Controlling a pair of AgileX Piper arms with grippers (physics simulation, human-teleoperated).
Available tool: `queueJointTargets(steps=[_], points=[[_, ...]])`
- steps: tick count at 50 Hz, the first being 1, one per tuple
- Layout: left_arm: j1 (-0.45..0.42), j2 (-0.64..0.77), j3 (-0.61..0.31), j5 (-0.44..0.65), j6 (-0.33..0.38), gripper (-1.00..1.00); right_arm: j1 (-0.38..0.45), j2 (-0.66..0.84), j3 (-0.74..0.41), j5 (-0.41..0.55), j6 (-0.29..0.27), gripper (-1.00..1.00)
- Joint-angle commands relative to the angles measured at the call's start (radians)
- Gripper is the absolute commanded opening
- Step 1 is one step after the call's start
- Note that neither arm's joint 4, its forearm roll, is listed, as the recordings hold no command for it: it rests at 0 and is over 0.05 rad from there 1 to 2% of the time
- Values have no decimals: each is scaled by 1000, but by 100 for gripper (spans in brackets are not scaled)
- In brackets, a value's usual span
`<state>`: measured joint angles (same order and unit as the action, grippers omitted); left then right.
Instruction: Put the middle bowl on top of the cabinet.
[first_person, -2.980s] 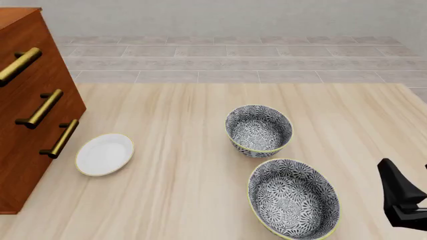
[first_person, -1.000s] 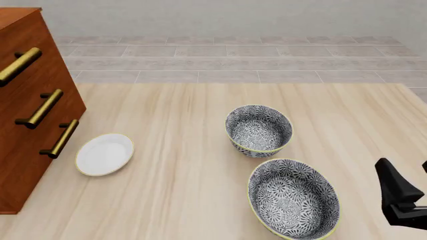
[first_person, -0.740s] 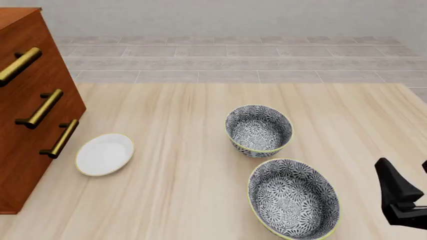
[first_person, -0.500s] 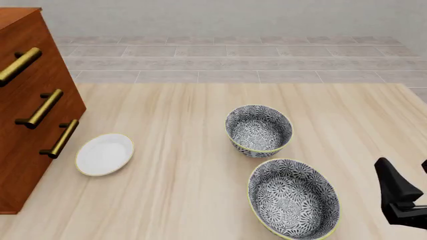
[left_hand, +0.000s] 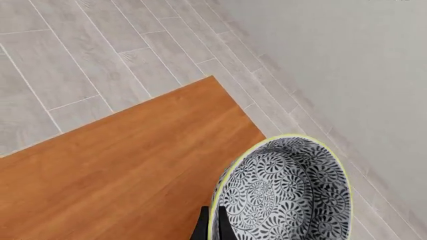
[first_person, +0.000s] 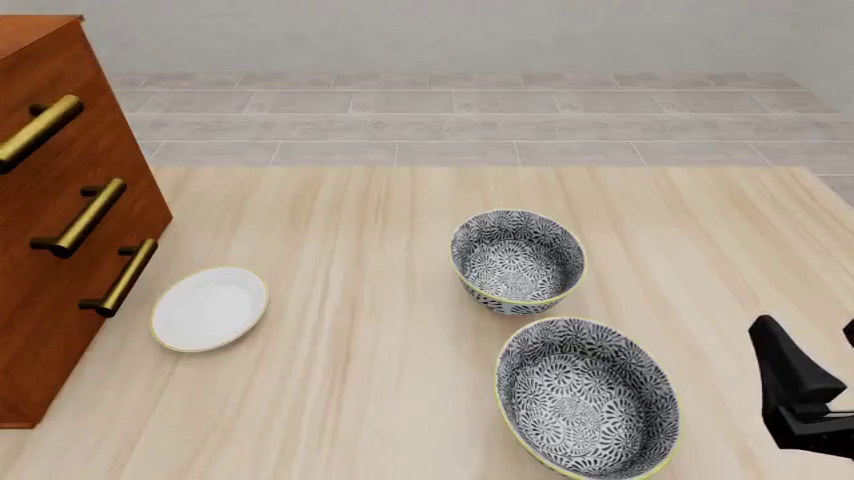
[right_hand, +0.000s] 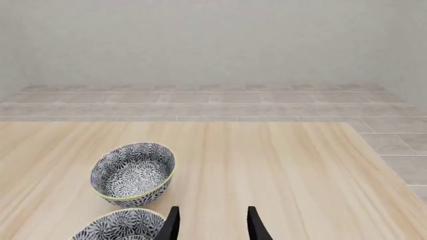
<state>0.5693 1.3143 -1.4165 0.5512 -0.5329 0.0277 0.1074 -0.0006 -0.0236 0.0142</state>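
Observation:
The middle bowl (left_hand: 287, 195), black-and-white floral with a thin yellow rim, shows only in the left wrist view. It hangs over the far corner of the cabinet's reddish-brown top (left_hand: 120, 170). My left gripper (left_hand: 211, 231) is shut on its rim, one dark finger on each side. I cannot tell whether the bowl touches the wood. The cabinet (first_person: 60, 220) with brass handles stands at the front view's left edge, and the left gripper is outside that view. My right gripper (right_hand: 212, 226) is open and holds nothing, low at the right (first_person: 801, 385).
Two more patterned bowls stand on the light wood table (first_person: 347, 380), one farther (first_person: 518, 260) (right_hand: 133, 174) and one nearer (first_person: 587, 397) (right_hand: 120, 225). A plain white shallow dish (first_person: 210, 308) lies near the cabinet's foot. Grey floor tiles (first_person: 454, 120) lie beyond the table.
The right gripper has edged very slightly left since three seconds ago. The bowls and the dish on the table have not moved.

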Motion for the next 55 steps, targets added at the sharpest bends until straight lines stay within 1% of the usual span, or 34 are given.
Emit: queueJointTargets(steps=[1,13,32,55], points=[[22,6,-6,0,14,-100,-3,-7,0,4,6,100],[29,23,-1,-4,9,-100,-6,-1,0,-2,2,100],[59,56,12,-22,25,-100,-3,2,0,0,-1,100],[124,71,10,-30,55,-100,-4,4,0,-1,-1,100]])
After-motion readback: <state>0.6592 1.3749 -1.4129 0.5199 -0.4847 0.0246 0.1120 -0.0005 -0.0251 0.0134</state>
